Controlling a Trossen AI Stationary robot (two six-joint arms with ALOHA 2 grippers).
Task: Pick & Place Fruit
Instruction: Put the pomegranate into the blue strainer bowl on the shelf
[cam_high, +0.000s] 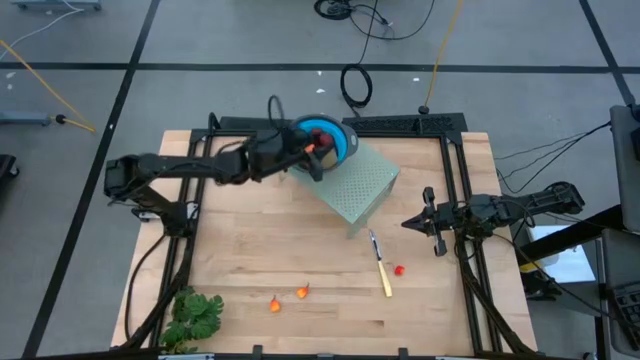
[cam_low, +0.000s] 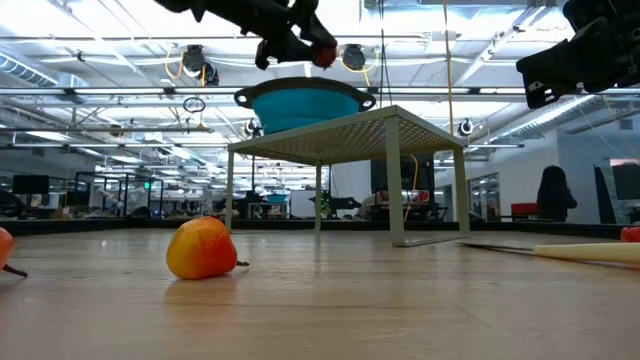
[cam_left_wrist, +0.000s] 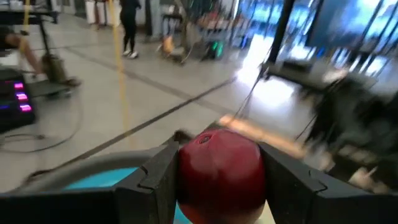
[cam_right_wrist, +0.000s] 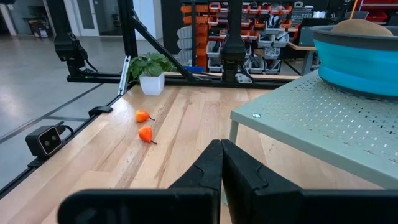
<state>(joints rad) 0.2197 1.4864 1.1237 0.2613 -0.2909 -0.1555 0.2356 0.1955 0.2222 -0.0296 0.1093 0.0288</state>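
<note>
1. Left tool (cam_high: 318, 147) clamps a red ball (cam_left_wrist: 219, 174), right above the blue bowl (cam_high: 340, 140) on the rack (cam_high: 360, 185) near the surface's far edge.
2. Drop is straight down.
3. Right tool (cam_high: 412, 222) shut, empty, near the right edge.

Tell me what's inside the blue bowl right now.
An olive-brown rounded piece shows above the blue bowl rim. The left gripper, holding a dark red ball, covers part of the bowl; the rest of its inside is hidden.
</note>
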